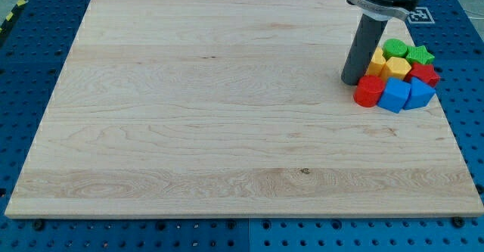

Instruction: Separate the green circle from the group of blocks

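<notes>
My tip [352, 82] is resting at the cluster's left edge, just beside the red block [368, 91]; no pincer is fitted. The green circle [394, 48] is sitting at the group's top, beside the green star [420, 54], near the table's [227, 131] right edge.

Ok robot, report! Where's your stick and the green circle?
My tip left of the pile. Green circle at pile's top, beside green star. Yellow blocks between.

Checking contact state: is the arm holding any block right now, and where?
Nothing is held; there's only a rod. My tip rests on the board just at the view's left of the cluster, beside the red block; contact cannot be told. The green circle lies behind.
</notes>
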